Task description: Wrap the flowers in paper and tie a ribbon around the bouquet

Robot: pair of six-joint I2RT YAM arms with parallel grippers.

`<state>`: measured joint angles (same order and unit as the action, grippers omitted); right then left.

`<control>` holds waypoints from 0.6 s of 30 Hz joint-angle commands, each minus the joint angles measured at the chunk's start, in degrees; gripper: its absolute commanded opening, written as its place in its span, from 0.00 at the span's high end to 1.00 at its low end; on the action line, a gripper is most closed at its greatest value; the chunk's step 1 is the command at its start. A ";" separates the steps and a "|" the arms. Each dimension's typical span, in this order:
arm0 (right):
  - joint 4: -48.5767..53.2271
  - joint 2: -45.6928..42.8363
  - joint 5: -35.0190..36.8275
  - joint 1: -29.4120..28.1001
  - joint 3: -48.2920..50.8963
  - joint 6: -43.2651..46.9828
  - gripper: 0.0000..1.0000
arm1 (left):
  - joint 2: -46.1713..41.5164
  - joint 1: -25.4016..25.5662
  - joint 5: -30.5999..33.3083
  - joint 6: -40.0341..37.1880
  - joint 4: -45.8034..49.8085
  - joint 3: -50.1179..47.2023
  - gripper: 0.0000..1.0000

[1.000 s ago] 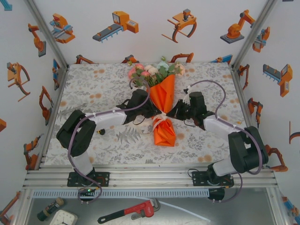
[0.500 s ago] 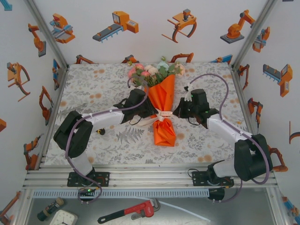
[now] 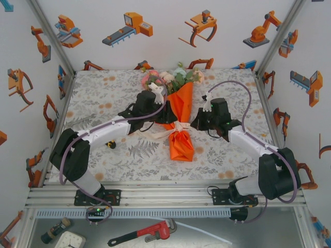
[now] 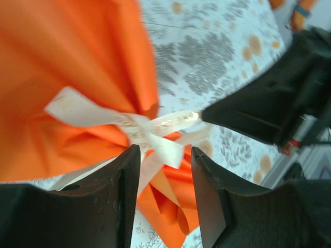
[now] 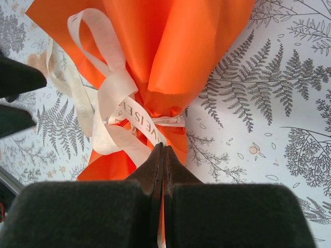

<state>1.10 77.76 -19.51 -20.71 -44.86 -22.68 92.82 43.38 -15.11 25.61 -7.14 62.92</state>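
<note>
Found the bouquet (image 3: 179, 106) lying flat at mid-table on the tablecloth (image 3: 103, 93), blooms toward the far edge, tail toward the arms. Noted the flowers (image 3: 173, 78), pink, white and pale green with leaves, fanning from the wide mouth. Noted the paper (image 3: 181, 147), plain bright orange and smooth with a slight sheen, forming a cone above and a crumpled pouch below, pinched to a narrow waist. Recorded the ribbon (image 5: 116, 93), cream, flat and floppy, faintly lettered, cinched round that waist, loose loops and tails spilling toward the left arm's side.

Around it, from the left: observed a red pipe wrench (image 3: 142, 233) on the grey shelf below the table's near edge. Found the left gripper (image 4: 165, 151) close against the bouquet's left flank, dark matte fingers (image 4: 116, 206) standing partly apart, clamped on nothing, a ribbon tail lying in the gap; cannot tell whether touching the pads. Found the right gripper (image 5: 160, 150) at the right of the waist, jaws pressed fully together on a ribbon strand beside the knot. Noted orange robot stickers (image 3: 129, 26) on the white walls.
</note>
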 commanded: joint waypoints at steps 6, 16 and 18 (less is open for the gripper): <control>-0.80 -0.72 -1.94 -0.21 -1.20 -1.25 1.00 | 4.39 4.48 -20.44 -21.78 -7.91 2.17 0.54; -0.92 -0.37 -3.24 -0.29 -1.63 -2.09 1.00 | 8.43 6.80 -7.55 -30.53 -9.40 0.21 0.44; -1.08 -0.31 -3.60 -0.23 -1.63 -2.20 1.00 | 8.63 7.40 -5.59 -31.01 -11.14 -0.45 0.41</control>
<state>1.08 77.76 -21.82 -20.71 -44.86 -24.21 101.08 49.91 -24.67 -1.61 -14.83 63.24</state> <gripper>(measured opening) 0.006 0.579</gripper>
